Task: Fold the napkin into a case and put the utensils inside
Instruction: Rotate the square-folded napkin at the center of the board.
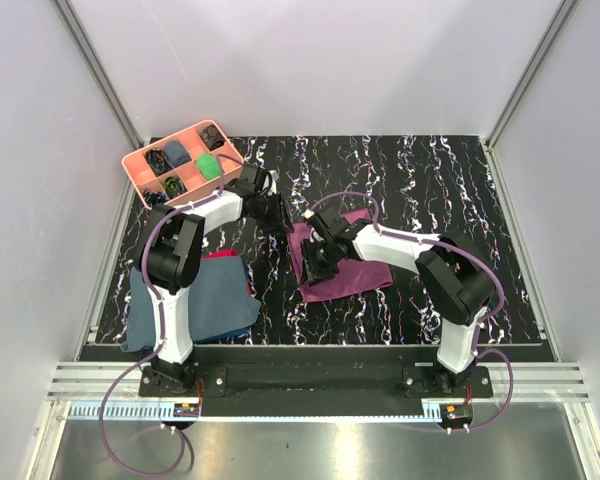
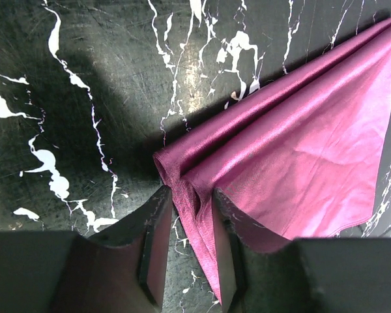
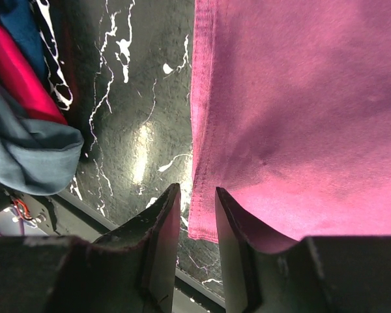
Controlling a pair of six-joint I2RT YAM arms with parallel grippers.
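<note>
On table (image 1: 460,200): plum napkin (image 1: 360,278) smooth, corner curled; left fingers (image 2: 155,248), right fingers (image 3: 164,248) parted astride edges.

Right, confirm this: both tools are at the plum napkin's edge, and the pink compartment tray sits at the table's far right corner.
Wrong corner. The pink compartment tray sits at the far left corner of the table, as the top view shows. The rest stands: the left tool and the right tool are both at the edge of the plum napkin.
</note>
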